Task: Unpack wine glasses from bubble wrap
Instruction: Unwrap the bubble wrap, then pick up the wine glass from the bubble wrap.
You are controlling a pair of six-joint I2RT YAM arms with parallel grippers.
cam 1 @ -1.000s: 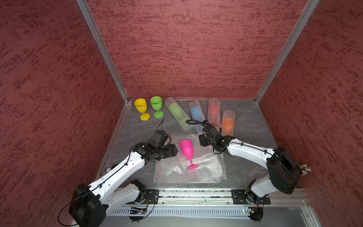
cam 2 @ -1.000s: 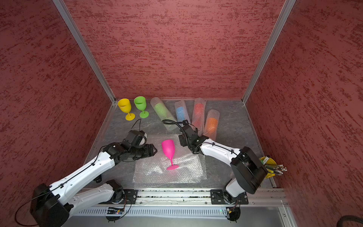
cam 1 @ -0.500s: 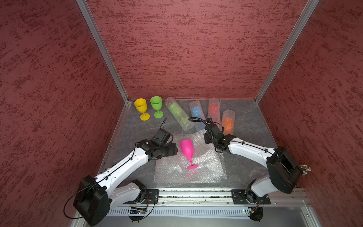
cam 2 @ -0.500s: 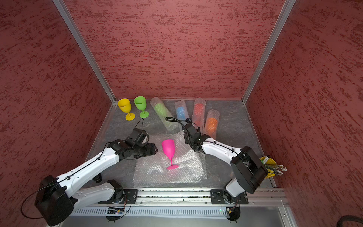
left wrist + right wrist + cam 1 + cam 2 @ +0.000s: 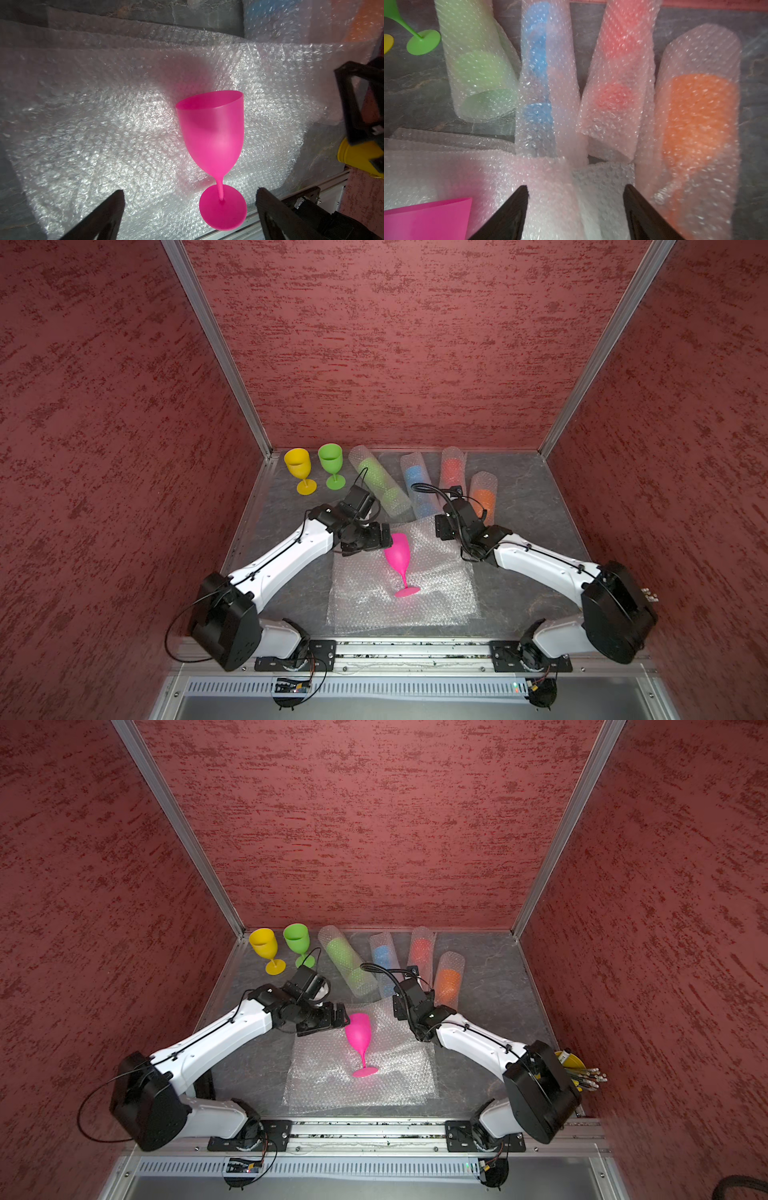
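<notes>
Black fingers (image 5: 99,220) of the left gripper (image 5: 190,192) stand wide apart and hold nothing. The pink glass (image 5: 212,133) lies just ahead of them, on its side and clear of both tips. It rests on a flat bubble-wrap sheet (image 5: 93,128) spread over the grey floor (image 5: 528,506) between the two arms. In both top views this gripper sits close beside the bowl of the glass; contact cannot be confirmed. The right gripper (image 5: 575,187) also has its fingers (image 5: 508,216) apart, poised over the far edge of the sheet, nothing clamped. Beyond it lie four wrapped rolls side by side: green (image 5: 477,62), blue (image 5: 537,83), red (image 5: 618,83) and orange (image 5: 699,124). The blue and red rolls reach the sheet's edge. At the far left corner a yellow glass (image 5: 300,470) and a green glass (image 5: 331,462) stand bare and upright, next to each other. A yellow bucket (image 5: 569,1060) of pencils shows behind the right arm in a top view.
</notes>
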